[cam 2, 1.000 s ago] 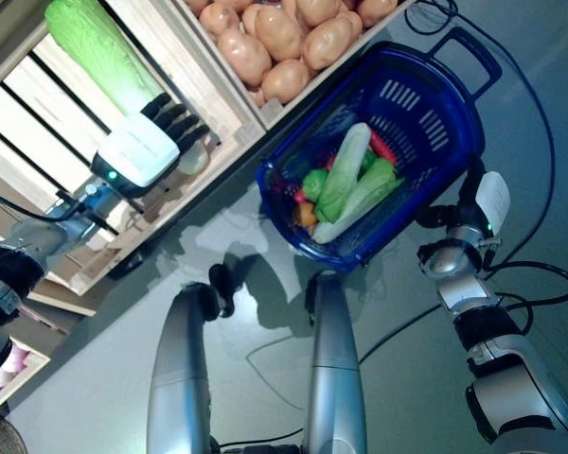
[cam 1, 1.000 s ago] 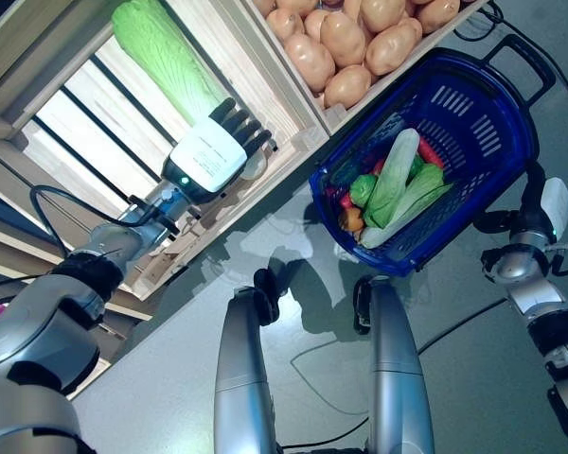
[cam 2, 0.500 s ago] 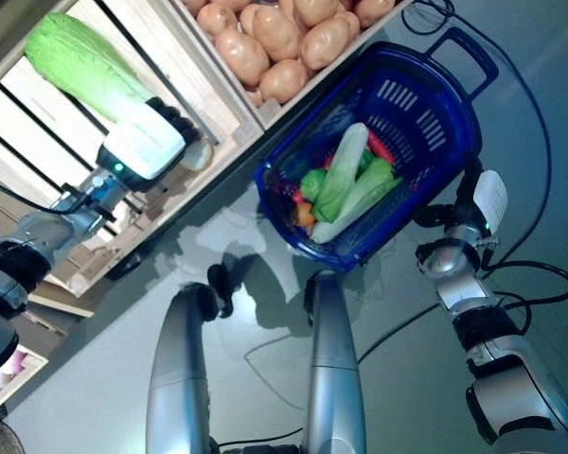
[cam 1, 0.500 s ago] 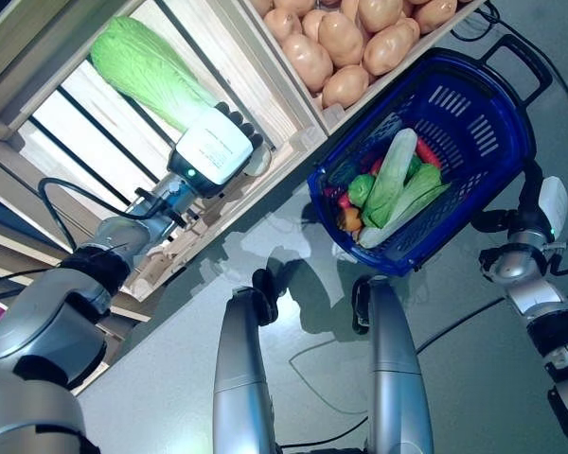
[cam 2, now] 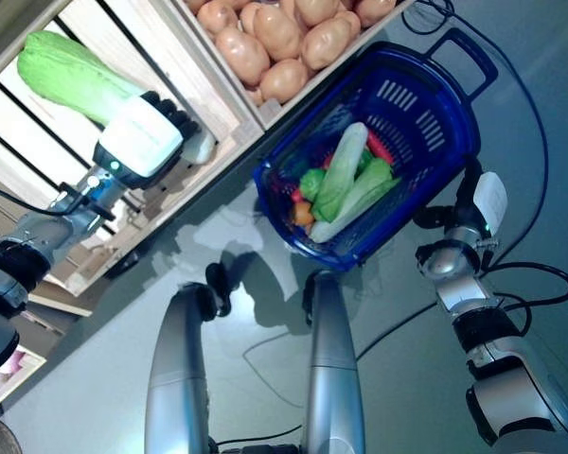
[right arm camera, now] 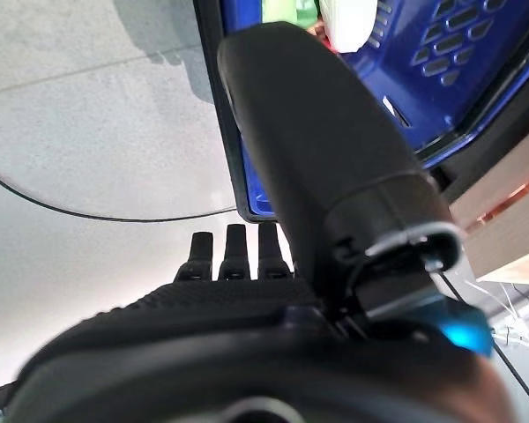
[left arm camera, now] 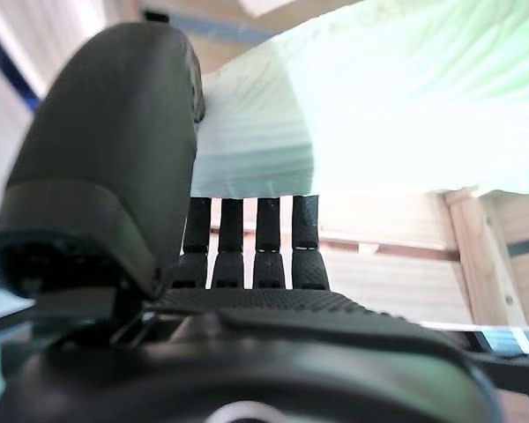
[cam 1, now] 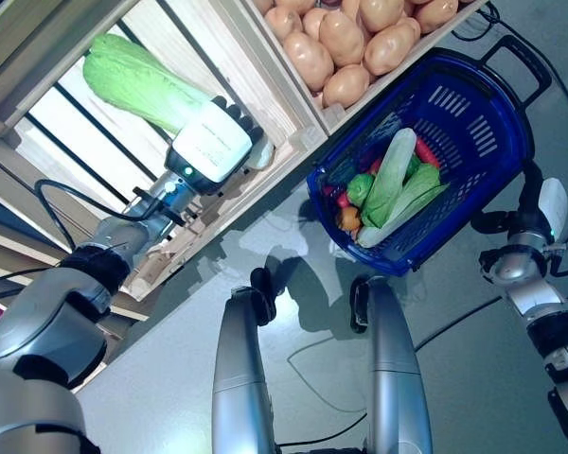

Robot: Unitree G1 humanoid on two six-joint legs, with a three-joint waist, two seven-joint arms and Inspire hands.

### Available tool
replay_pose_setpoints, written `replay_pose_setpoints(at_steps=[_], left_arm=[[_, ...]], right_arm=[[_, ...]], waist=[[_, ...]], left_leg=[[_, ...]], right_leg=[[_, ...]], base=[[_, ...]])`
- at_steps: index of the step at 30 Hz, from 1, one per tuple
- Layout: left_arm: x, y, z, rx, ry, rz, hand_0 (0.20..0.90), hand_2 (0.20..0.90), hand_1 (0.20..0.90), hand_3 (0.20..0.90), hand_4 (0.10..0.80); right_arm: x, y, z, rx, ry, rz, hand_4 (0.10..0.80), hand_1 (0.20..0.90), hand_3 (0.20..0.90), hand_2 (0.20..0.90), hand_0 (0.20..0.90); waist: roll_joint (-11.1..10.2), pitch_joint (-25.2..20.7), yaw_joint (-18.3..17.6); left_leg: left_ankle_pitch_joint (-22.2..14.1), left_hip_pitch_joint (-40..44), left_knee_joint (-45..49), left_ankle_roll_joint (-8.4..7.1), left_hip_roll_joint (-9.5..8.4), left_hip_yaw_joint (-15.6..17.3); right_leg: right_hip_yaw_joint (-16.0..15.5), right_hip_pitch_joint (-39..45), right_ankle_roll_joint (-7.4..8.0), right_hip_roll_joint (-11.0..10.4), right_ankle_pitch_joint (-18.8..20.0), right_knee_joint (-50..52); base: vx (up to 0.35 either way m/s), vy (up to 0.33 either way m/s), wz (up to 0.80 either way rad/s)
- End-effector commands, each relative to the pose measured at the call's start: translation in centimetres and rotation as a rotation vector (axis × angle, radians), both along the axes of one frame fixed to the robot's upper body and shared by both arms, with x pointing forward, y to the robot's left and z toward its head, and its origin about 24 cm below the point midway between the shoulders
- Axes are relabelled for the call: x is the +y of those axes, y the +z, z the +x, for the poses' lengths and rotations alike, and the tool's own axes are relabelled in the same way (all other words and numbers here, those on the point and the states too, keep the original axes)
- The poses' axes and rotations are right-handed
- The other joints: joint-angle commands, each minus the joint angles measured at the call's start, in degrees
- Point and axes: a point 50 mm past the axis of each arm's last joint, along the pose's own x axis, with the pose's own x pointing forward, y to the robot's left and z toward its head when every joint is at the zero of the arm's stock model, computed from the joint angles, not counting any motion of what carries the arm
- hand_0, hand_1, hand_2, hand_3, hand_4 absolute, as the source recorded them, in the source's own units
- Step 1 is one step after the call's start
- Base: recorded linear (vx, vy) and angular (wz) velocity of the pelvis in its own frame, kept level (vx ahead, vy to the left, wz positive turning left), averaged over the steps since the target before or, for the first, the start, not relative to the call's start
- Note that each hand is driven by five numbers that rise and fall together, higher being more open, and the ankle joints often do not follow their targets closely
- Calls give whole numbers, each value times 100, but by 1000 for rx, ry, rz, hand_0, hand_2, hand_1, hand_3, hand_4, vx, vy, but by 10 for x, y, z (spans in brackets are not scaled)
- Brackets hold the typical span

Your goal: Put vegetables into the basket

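Cabbage lies long-axis across the wooden shelf, leafy end away from my left hand, pale stem in its curled fingers and thumb | potatoes in the next crate, blue basket with greens on the floor | my right hand is open beside the basket's rim

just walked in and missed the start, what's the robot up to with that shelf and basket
It is picking vegetables off a wooden shelf for a blue basket. The left hand is closed round the pale end of a green cabbage up at the shelf. The right hand is open beside the basket. The basket already contains two cabbages and some smaller vegetables. Potatoes fill the neighbouring shelf bin.
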Motion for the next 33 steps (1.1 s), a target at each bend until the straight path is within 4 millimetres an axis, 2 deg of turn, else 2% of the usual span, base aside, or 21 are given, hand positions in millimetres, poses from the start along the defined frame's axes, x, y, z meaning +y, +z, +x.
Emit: replay_pose_setpoints(at_steps=[1,3,8,11,15,19,20,23,26,31,33], left_arm=[[7,66,-14,-288,-88,-101,300,300,300,300,400],[2,66,-17,-281,-130,-113,300,300,300,300,400],[-2,60,-25,-243,-211,-163,300,300,300,300,400],[-3,51,-35,-180,-301,-373,300,300,300,300,400],[-4,39,-49,-96,-407,-625,300,300,300,300,400],[-9,26,-66,-21,-542,-920,300,300,300,300,400],[-8,23,-71,49,-613,-1090,300,300,300,300,400],[-16,7,-83,188,-764,-1357,300,300,300,300,400],[-26,-9,-89,386,-915,-1585,300,300,300,300,400],[-41,-32,-87,663,-1038,-1813,300,300,300,300,400],[-47,-44,-84,802,-1065,-1900,300,300,300,300,400]], right_arm=[[0,32,1,-183,-8,45,800,900,900,900,900],[7,25,1,-181,10,73,800,900,900,900,900],[18,4,-1,-130,38,109,800,900,900,900,900],[20,-16,-9,-89,49,140,800,900,900,900,900],[18,-32,-22,-63,64,165,800,900,900,900,900],[22,-49,-37,-42,94,198,800,900,900,900,900],[26,-55,-41,-31,110,207,800,900,900,900,900],[40,-69,-51,-3,184,249,800,900,900,900,900],[53,-73,-55,9,298,319,800,900,900,900,900],[72,-66,-56,36,503,417,800,900,900,900,900],[79,-60,-57,57,642,483,800,900,900,900,900]], waist=[[-65,-16,-27],[-86,-16,1],[-112,-28,86],[-125,-318,182],[-151,-575,322],[-153,-818,405],[-154,-891,435],[-171,-1129,507],[-187,-1358,583],[-247,-1654,635],[-284,-1787,650]], left_leg=[[-354,1051,-814,72,119,297],[-89,1550,-1358,10,85,304],[243,2598,-2274,-6,-42,248],[501,3148,-2978,-18,-173,143],[773,3627,-3695,2,-366,70],[1099,4234,-4577,-17,-434,71],[1188,4420,-4826,-25,-448,52],[1343,4877,-5376,-12,-466,32],[1451,5204,-5800,5,-479,-22],[1554,5449,-6114,24,-452,-42],[1567,5564,-6221,29,-441,-35]], right_leg=[[-161,785,-103,-36,903,-1234],[-227,1289,-92,-13,1062,-1682],[-339,2370,-76,27,1287,-2603],[-401,2948,-38,27,1470,-3364],[-606,3500,29,-5,1758,-4231],[-857,4203,111,-5,2068,-5171],[-933,4426,131,-4,2132,-5409],[-1093,4953,194,-8,2277,-5945],[-1218,5352,240,10,2415,-6366],[-1334,5621,287,15,2571,-6651],[-1363,5740,313,10,2636,-6774]], base=[[-36,-33,4],[-9,-43,7],[64,-32,-1],[116,-38,4],[74,-23,3],[116,-17,0],[157,-14,-6],[162,-20,7],[146,-38,14],[88,-36,8],[91,-38,7]])
